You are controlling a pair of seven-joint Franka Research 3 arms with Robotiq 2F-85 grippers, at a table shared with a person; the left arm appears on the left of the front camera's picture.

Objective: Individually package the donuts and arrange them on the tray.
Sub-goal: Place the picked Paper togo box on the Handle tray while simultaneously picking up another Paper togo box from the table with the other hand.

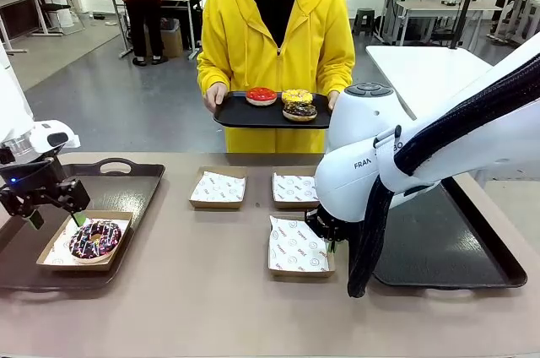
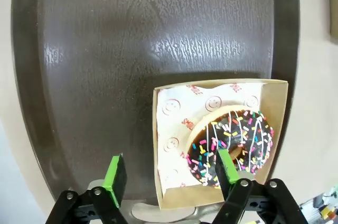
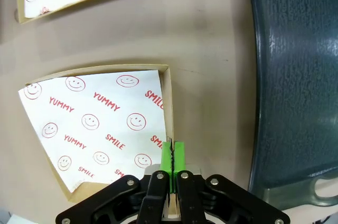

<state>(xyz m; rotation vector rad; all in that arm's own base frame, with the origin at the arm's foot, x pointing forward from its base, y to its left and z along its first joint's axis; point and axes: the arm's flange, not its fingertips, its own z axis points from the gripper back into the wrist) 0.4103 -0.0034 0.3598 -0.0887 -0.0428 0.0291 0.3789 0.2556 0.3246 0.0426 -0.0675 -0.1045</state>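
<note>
Tan table, grey shop floor behind. Left gripper, fingers spread, over the sprinkled donut, boxed at the near edge of the left tray. Right gripper pinches the wall of an empty box. Three donuts sit on the person's tray.

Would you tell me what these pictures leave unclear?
- Front view: the right arm hides most of the right gripper and part of a far box.
- Left wrist view: a finger covers part of the sprinkled donut.
- Right wrist view: the right gripper covers the near box's lower edge.
</note>
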